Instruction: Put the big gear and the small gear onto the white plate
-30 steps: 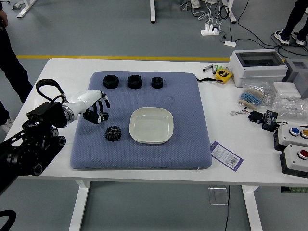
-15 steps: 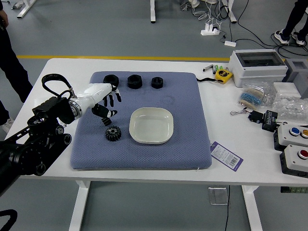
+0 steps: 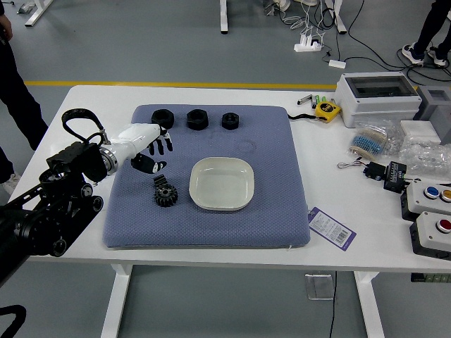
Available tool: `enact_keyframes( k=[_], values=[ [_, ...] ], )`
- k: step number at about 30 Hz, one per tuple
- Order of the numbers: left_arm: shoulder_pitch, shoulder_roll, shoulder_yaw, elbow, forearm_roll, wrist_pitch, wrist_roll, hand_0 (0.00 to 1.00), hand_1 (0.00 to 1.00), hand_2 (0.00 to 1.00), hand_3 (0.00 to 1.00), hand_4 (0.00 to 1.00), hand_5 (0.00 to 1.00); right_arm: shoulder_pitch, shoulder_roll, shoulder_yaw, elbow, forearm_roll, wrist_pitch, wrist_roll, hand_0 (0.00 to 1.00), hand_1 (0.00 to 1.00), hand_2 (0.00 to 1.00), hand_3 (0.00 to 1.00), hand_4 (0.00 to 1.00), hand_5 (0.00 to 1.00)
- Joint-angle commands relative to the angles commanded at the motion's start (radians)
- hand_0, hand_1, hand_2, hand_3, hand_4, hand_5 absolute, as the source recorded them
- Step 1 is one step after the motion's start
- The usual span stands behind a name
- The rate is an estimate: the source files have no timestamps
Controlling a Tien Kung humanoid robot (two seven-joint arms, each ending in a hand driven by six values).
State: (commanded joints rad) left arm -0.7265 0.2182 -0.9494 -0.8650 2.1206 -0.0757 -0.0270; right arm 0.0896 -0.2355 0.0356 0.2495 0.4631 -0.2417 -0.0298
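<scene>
Left of the white plate lies the big gear, the small gear apparently tipped against it. The left hand's fingers are wide and empty, left of the plate; a low pinch could topple the small gear or drag both.

We count one desk, one blue mat, one white plate, two dark gears and three black nuts. We also count one yellow tape measure, one paper tag, two button boxes with three coloured buttons between them, one white case and one robot hand.
</scene>
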Motion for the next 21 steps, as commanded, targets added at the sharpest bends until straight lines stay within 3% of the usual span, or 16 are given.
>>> enact_keyframes(
  k=[10,21],
  values=[
    [-0.011,0.008,0.064,0.017,0.003,-0.044,-0.015,0.567,0.530,0.576,0.592,0.714,0.002,0.001,0.000,0.002,0.000,-0.003,-0.002,-0.001,0.663,0.652,0.733,0.599,0.793,0.722],
    [-0.009,0.021,0.058,-0.010,0.050,-0.064,-0.035,0.563,0.534,0.579,0.582,0.656,0.002,-0.003,0.001,0.005,0.000,-0.007,-0.003,-0.002,0.663,0.652,0.732,0.599,0.793,0.723]
  ],
)
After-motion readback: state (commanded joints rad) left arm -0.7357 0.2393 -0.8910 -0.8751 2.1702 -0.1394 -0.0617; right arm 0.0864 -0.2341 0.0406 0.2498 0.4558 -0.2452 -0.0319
